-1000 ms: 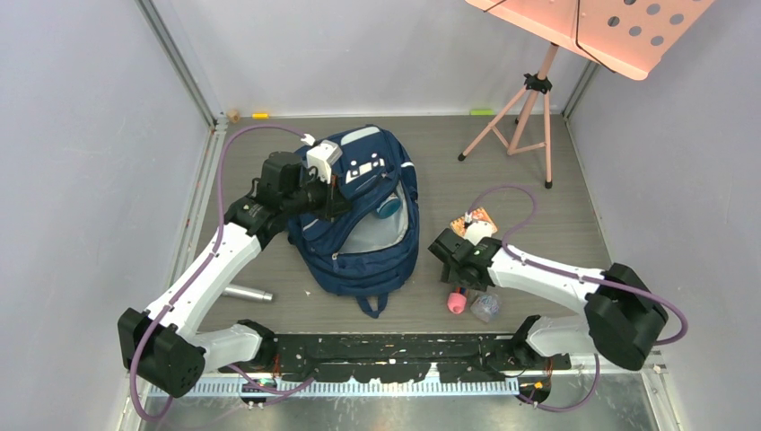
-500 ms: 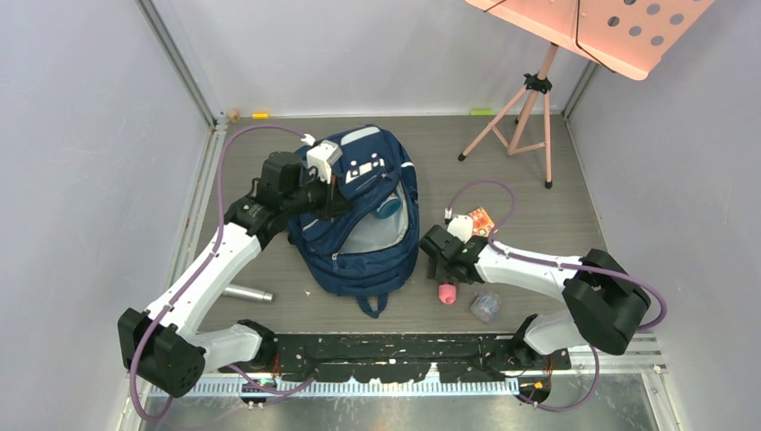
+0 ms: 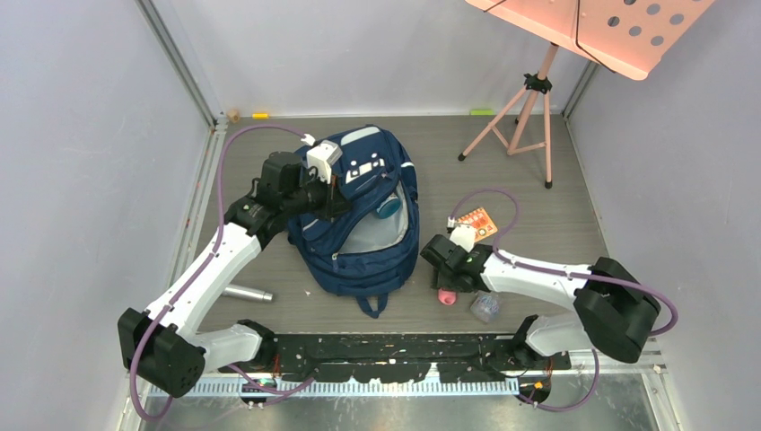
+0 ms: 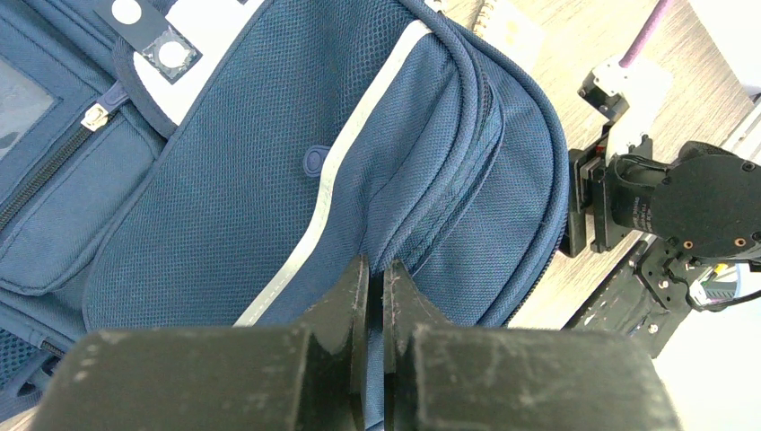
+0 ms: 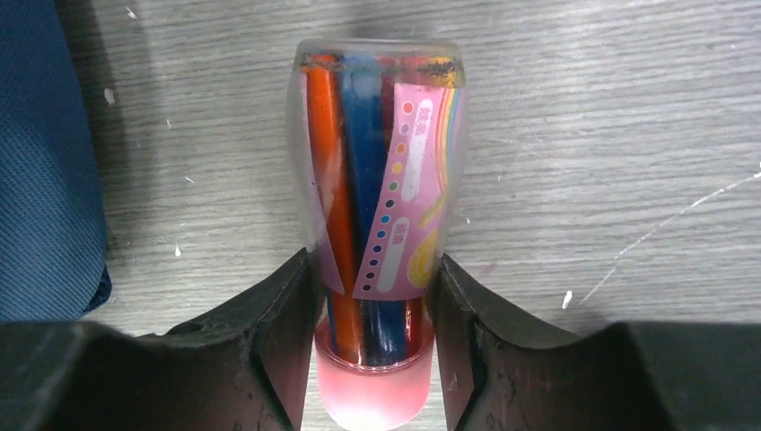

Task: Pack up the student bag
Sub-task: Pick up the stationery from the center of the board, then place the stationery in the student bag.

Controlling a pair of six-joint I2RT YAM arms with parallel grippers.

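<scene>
The student bag lay on the table slightly left of centre, its top toward the near edge and its main compartment unzipped to expose grey lining. The left gripper was fully closed, pinching a fold of the bag's navy fabric at the left side of the front pocket. The right gripper was partly closed on a clear pen tube with a pink cap, one finger against each side, the tube lying on the table just right of the bag near the near edge.
</scene>
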